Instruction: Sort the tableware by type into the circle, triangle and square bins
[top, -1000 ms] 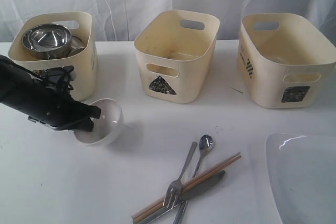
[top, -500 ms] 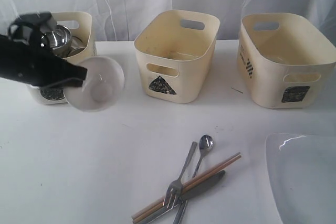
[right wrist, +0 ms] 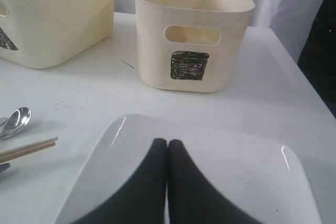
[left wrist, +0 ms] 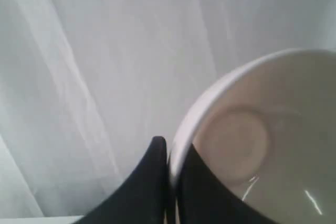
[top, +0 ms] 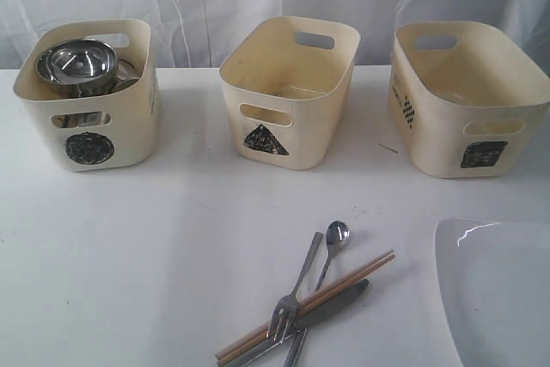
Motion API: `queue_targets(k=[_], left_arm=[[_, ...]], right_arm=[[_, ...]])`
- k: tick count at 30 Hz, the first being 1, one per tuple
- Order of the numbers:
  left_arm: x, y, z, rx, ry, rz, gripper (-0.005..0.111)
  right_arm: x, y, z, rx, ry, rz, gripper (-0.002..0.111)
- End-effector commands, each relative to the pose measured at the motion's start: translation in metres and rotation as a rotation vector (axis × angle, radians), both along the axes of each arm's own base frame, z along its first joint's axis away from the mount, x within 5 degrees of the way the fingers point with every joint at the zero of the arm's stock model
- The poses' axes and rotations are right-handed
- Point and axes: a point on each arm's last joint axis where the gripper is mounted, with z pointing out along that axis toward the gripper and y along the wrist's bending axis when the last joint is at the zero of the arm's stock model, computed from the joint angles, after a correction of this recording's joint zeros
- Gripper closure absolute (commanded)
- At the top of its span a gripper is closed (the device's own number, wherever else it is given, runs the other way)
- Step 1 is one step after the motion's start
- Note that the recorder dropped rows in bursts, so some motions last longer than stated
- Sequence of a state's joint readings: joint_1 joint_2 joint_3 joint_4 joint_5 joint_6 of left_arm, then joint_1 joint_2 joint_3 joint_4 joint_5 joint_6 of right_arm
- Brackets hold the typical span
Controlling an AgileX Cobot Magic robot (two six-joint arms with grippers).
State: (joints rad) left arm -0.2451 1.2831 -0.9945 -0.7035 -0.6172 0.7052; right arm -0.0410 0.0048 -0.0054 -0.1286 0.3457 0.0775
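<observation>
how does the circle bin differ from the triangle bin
The circle bin carries a black circle mark; the triangle bin a black triangle. The circle bin holds shiny steel bowls; the triangle bin shows no tableware inside. Both are cream tubs with rounded corners and handle cutouts.

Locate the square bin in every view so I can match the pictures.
Exterior view: square bin at far right, behind the large white plate.
Right wrist view: the bin beyond that plate, black square facing the camera.
Left wrist view: not in it.
Shared landmark: the plate, in both those views.
</observation>
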Motion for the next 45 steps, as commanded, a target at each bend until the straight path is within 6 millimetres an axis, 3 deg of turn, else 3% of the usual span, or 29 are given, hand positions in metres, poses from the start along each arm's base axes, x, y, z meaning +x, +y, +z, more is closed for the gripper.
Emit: queue_targets(k=[1, 9, 15, 18, 22, 27, 32, 38, 41, 44, 45], left_arm=[[0.024, 0.007, -0.017, -0.021, -0.122, 0.146, 0.106], [0.096, -0.027, -0.083, 0.204, -0.057, -0.018, 0.106], [0.121, -0.031, -0.115, 0.242, 0.062, -0.011, 0.105], [0.129, -0.032, -0.129, 0.246, 0.194, -0.065, 0.096], [0.13, -0.031, -0.132, 0.224, 0.241, -0.075, 0.074], [0.13, -0.029, -0.126, 0.221, 0.209, -0.061, 0.049], [0.125, -0.029, -0.11, 0.214, 0.18, -0.062, 0.045], [0.098, -0.022, -0.048, 0.17, 0.041, -0.049, 0.045], [0.073, -0.018, -0.011, 0.102, 0.004, -0.066, 0.045], [0.045, -0.018, 0.013, -0.031, 0.072, -0.143, 0.056], [0.027, -0.022, 0.022, -0.057, 0.14, -0.228, 0.078]], right_arm=[[0.0, 0.0, -0.001, 0.004, -0.003, -0.002, 0.108], [0.0, 0.0, -0.001, 0.004, -0.003, -0.002, 0.108], [0.0, 0.0, -0.001, 0.004, -0.003, -0.002, 0.108], [0.0, 0.0, -0.001, 0.004, -0.003, -0.002, 0.108], [0.0, 0.0, -0.001, 0.004, -0.003, -0.002, 0.108], [0.0, 0.0, -0.001, 0.004, -0.003, -0.002, 0.108], [0.0, 0.0, -0.001, 0.004, -0.003, -0.002, 0.108], [0.0, 0.0, -0.001, 0.004, -0.003, -0.002, 0.108], [0.0, 0.0, -0.001, 0.004, -0.003, -0.002, 0.108], [0.0, 0.0, -0.001, 0.004, -0.003, -0.002, 0.108], [0.0, 0.0, -0.001, 0.004, -0.003, -0.002, 0.108]])
